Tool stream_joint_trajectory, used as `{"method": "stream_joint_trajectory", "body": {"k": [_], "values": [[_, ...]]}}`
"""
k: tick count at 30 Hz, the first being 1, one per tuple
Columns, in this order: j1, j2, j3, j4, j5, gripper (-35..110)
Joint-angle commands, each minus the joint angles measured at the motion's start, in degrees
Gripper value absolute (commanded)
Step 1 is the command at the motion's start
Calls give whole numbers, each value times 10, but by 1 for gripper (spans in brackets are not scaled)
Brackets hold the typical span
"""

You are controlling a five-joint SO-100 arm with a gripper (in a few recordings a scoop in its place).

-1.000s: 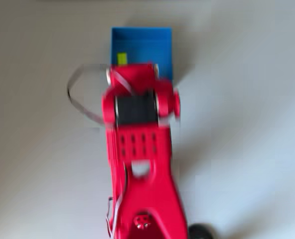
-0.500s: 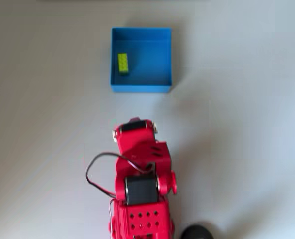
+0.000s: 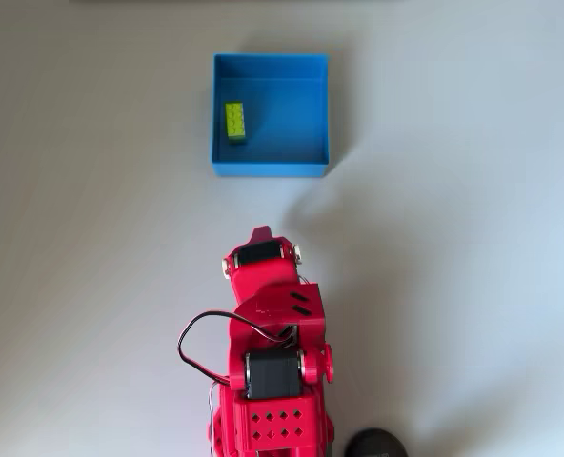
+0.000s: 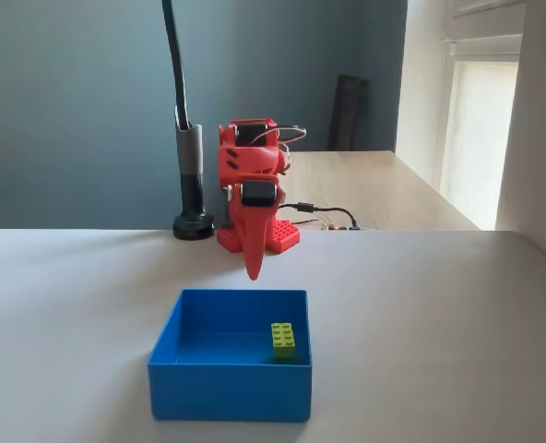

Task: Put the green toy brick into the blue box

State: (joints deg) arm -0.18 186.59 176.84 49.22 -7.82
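Observation:
The green toy brick lies flat on the bottom of the blue box, against one side wall. My red gripper hangs shut and empty over the bare table, well back from the box on the arm's side. Its fingers taper to a point aimed down. The folded red arm sits behind it.
A black lamp stand with a round foot rises beside the arm's base. Bare white table surrounds the box on all sides. Cables trail from the arm's base.
The arm has pulled back from over the box toward its base and folded up. The brick stays in the box where it lay.

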Motion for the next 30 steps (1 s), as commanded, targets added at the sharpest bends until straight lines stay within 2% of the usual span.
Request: {"method": "stream_joint_trajectory", "body": {"k": [1, 30], "values": [[4, 10, 22, -17, -10, 0], [-3, 11, 26, -12, 4, 0]]}}
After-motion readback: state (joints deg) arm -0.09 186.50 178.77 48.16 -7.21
